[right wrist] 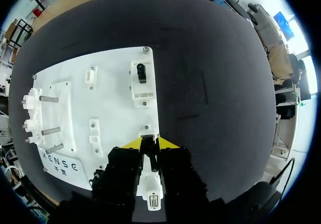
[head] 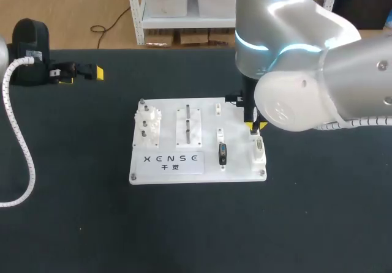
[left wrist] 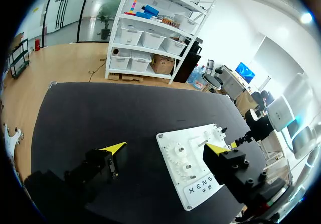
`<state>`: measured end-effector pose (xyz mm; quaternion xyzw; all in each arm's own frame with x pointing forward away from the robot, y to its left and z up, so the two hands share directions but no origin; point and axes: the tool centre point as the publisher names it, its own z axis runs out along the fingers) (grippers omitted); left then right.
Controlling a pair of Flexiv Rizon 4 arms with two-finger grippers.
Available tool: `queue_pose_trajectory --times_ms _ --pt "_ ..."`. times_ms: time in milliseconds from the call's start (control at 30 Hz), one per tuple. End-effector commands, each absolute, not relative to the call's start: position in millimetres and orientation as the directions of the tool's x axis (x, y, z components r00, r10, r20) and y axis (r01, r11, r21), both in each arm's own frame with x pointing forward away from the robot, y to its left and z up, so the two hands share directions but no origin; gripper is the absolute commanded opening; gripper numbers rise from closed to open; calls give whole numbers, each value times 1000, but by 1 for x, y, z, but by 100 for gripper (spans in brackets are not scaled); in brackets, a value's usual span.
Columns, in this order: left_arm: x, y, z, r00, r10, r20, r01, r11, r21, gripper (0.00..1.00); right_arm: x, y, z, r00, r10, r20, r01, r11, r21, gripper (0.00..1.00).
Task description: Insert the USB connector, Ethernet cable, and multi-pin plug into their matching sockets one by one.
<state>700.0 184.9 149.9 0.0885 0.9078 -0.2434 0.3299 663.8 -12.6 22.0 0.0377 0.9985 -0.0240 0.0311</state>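
One white board (head: 202, 111) is lying mid-worktop (head: 306, 224), with open black surface running round every edge. The right tool (right wrist: 149, 142) is standing over the board's right edge, fingers narrow and pinching a dark plug (right wrist: 147, 146). One black connector (head: 222, 153) is sitting by the near edge, just right of printed lettering (head: 171, 161). The left tool (left wrist: 165, 148) is hanging at far left, fingers spread wide, holding nothing.
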Motion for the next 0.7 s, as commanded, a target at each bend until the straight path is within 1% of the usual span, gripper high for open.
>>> queue_pose_trajectory --times_ms 33,333,533,567,600,633,667,700 --pt "700 185 150 -767 0 -642 321 866 -383 100 667 -13 8 -995 77 -57 80 995 -61 0" --pt "700 185 150 -767 0 -642 321 866 -383 100 667 -13 5 -995 84 -56 88 993 -80 0" --pt "700 185 150 -767 0 -642 321 866 -383 100 667 -15 16 -993 84 -81 90 993 -73 0" --pt "700 185 150 -767 0 -642 321 866 -383 100 667 -15 19 -993 81 -91 88 994 -70 8" --pt "700 185 150 -767 0 -642 321 866 -383 100 667 -15 22 -992 81 -98 88 994 -70 38" --pt "700 185 150 -767 0 -642 321 866 -383 100 667 -14 26 -990 73 -117 82 994 -68 64" --pt "700 185 150 -767 0 -642 321 866 -383 100 667 -14 31 -989 71 -126 79 995 -61 100" --pt "700 185 150 -767 0 -642 321 866 -383 100 667 -12 36 -988 68 -136 77 996 -55 100"
